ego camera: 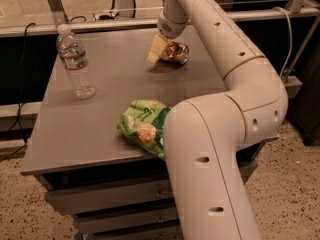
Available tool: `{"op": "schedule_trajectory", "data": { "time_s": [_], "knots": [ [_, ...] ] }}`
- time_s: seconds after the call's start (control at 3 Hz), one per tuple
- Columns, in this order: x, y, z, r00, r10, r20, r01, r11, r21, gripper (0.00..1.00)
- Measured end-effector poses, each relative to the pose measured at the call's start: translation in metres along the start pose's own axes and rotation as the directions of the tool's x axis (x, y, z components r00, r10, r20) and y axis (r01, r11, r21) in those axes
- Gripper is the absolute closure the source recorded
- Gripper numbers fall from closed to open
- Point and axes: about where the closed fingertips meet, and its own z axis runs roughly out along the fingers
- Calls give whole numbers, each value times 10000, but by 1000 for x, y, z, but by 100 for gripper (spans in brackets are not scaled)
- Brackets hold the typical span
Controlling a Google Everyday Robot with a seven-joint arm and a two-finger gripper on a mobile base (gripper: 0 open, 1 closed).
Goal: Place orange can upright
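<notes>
1. The arm (215, 149) is made of thick, rounded, cream-white tube sections with a smooth, matte shell.
2. Narrow dark seams ring the joints between sections.
3. Small dark round holes sit singly and in pairs along the shells.
4. The gripper (155, 51), at the arm's far end over the far side of the table (90, 134), is a paler yellowish-tan, tapering piece.

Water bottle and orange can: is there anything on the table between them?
In the camera view, mostly bare table lies between the water bottle and the orange can. Only the gripper sits there, at the can's side nearest the bottle.
</notes>
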Motion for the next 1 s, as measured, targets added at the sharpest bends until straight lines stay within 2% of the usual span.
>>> {"op": "schedule_trajectory", "data": {
  "time_s": [0.67,1.0],
  "knots": [
    [1,-5,7,9996,14,-278,-11,10000,89,41],
    [-1,-8,-6,9998,-147,-138,150,9996,219,64]
  ]
}}
